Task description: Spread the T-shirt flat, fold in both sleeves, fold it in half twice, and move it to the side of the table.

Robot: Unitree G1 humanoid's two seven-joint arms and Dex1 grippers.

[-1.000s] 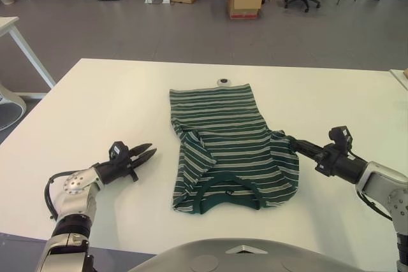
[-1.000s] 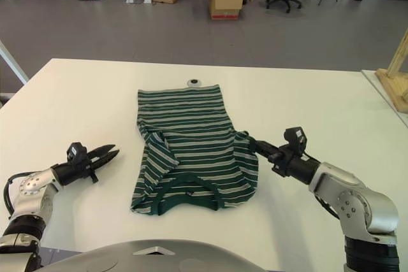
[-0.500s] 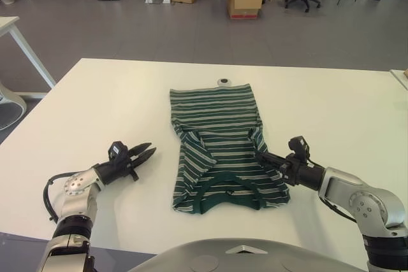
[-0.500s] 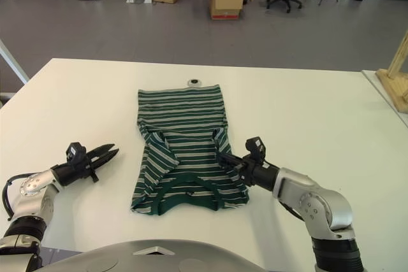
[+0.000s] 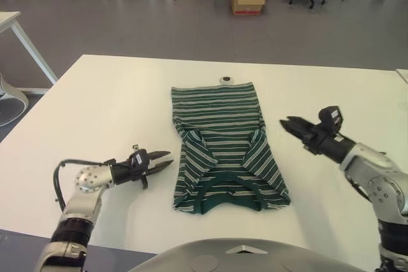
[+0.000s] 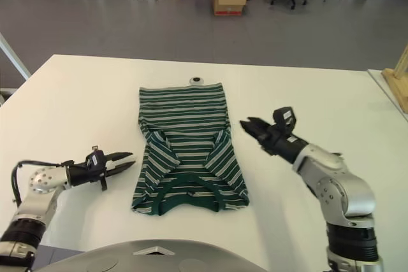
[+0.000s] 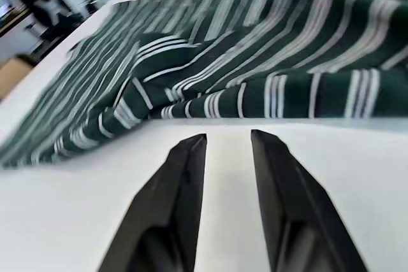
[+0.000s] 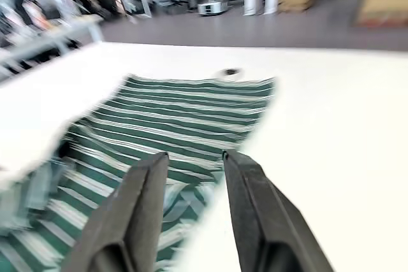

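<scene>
T-shirt [image 5: 223, 138], green with pale stripes, lies mid-table [image 5: 108, 93], straight ahead of you. Both sleeves are already folded in over the body, so it reads as a long narrow panel. Long axis runs directly away from you: collar and shoulders at the near end, hem at the far end, where a small round object [image 5: 225, 80] sits just beyond it. Left gripper [image 5: 168, 158] is low over the table, pointing across at the shirt's left edge in its nearer third. Its fingers [image 7: 185, 176] are parted a little with nothing between them. The left wrist view shows a thin strip of bare table between the tips and the cloth: just beside it, not touching. Right gripper [image 5: 285, 123] is off the right edge at about mid-length, lifted and apart from the fabric. Its fingers [image 8: 143, 202] are also parted and empty, aimed back toward the shirt. My judgement: sleeves done, first half-fold due. That fold goes across the long axis, near end to far end or the reverse, so each arm takes the corner on its own side. Left is the nearer to cloth, but neither is at a corner: slide left to its near corner, then drop right to the matching one.
</scene>
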